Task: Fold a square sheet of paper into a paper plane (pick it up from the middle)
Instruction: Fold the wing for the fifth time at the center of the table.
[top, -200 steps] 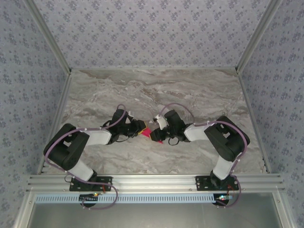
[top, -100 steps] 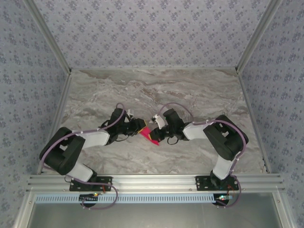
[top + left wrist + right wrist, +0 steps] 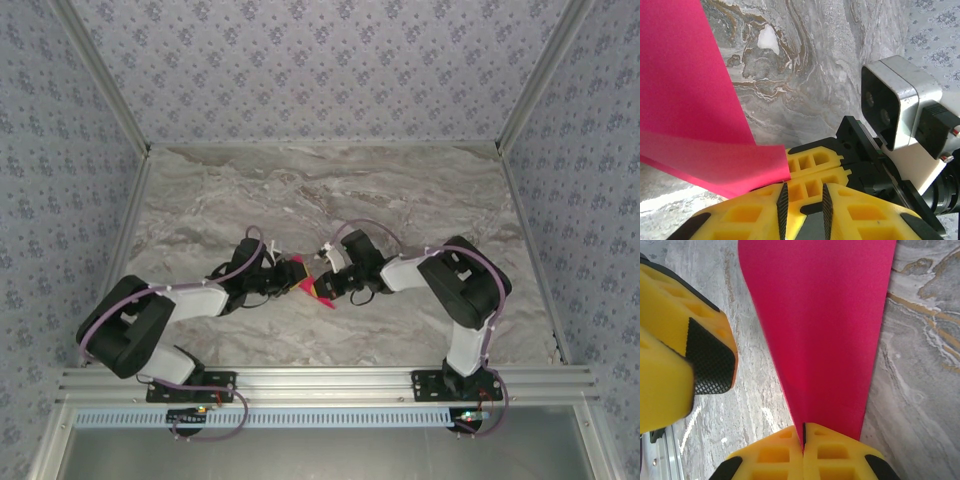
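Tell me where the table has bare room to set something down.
Free: the back of the table, up to the wall, and the near strip along the rail. Crowded: the middle, where the left fingers and right fingers meet at the paper.

One magenta sheet of paper (image 3: 312, 287), two robot arms, left arm (image 3: 190, 298) and right arm (image 3: 408, 270), one marble table (image 3: 330, 190).

The left arm (image 3: 185, 298) and right arm (image 3: 425, 272) reach inward over a grey marble table (image 3: 420, 190). The left gripper (image 3: 296, 273) and right gripper (image 3: 324, 281) meet mid-table on either side of a small piece of magenta-pink paper (image 3: 315, 292), between floral-papered walls (image 3: 320, 60).
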`<state>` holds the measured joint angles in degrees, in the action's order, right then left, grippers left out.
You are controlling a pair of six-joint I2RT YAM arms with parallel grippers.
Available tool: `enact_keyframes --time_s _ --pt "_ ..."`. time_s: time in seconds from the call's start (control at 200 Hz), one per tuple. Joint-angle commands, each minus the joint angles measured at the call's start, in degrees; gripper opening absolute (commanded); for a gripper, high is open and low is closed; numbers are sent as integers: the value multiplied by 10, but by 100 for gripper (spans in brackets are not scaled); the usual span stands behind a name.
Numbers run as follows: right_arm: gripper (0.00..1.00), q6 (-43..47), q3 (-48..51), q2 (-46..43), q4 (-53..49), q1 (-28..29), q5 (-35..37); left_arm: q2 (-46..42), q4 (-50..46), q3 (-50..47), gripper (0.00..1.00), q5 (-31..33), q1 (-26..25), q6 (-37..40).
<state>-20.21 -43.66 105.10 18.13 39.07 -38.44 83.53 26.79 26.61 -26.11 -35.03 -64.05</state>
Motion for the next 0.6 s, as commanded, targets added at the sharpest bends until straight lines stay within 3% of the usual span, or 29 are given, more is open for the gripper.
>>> enact_keyframes --time_s 0.0,0.595 --pt "6 -9 -15 15 -26 -5 -14 17 16 5 26 4 -3 13" --pt "12 -3 -28 -5 -54 -7 -17 43 -9 28 23 29 -2 24"
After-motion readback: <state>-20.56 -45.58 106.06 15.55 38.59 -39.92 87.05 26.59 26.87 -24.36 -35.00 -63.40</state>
